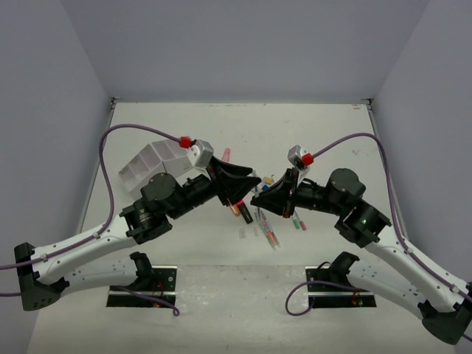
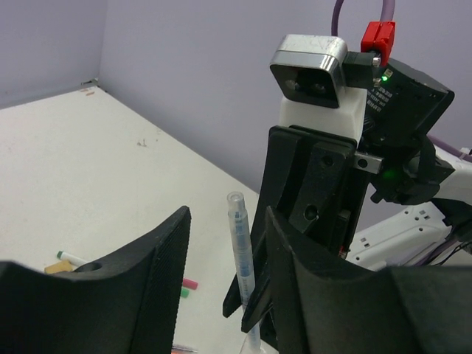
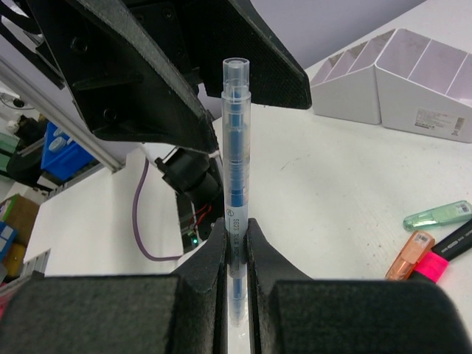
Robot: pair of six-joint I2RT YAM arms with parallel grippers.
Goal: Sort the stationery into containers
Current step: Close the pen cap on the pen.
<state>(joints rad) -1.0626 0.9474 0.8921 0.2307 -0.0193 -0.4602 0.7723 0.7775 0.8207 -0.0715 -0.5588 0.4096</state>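
Pinching the blue pen [image 3: 234, 147] upright, my right hand [image 3: 236, 243] is clamped on its lower part. My left hand [image 2: 225, 236] has its fingers apart on both sides of the pen, not gripping. Several markers [image 1: 269, 234] lie on the table [image 1: 310, 133]. The white containers [image 1: 151, 164] at the far left look empty, so I judge most sorting is left.

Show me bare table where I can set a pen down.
Free: the far strip of table along the back wall, right of the containers, and the near strip between the arm bases. Crowded: the middle, where loose markers lie.
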